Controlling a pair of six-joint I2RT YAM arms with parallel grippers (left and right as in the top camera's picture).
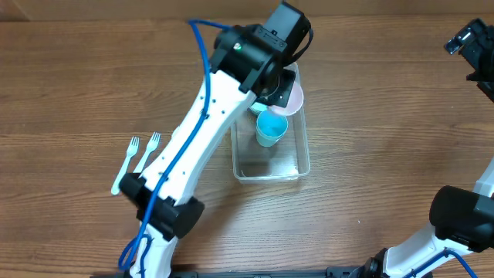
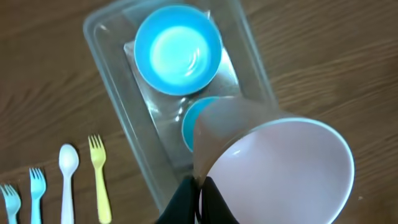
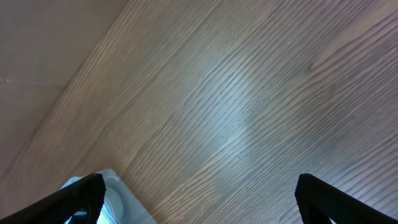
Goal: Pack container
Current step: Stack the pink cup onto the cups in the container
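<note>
The clear container [image 1: 266,176] stands at the table's middle and also shows in the left wrist view [image 2: 124,118]. A blue bowl [image 1: 271,127] sits inside it [image 2: 177,50]. A second blue piece [image 2: 188,124] lies in the tub, mostly hidden behind a pale pink bowl [image 2: 280,168]. My left gripper [image 2: 202,196] is shut on that pink bowl's rim and holds it tilted over the container's far end [image 1: 292,99]. My right gripper [image 3: 199,205] is open and empty, off at the far right [image 1: 472,46].
Small plastic utensils lie left of the container: a yellow fork [image 2: 98,171], a white spoon [image 2: 67,180] and two blue forks [image 2: 36,190]; two forks show in the overhead view [image 1: 127,158]. A clear plastic corner [image 3: 124,202] shows by the right gripper's left finger.
</note>
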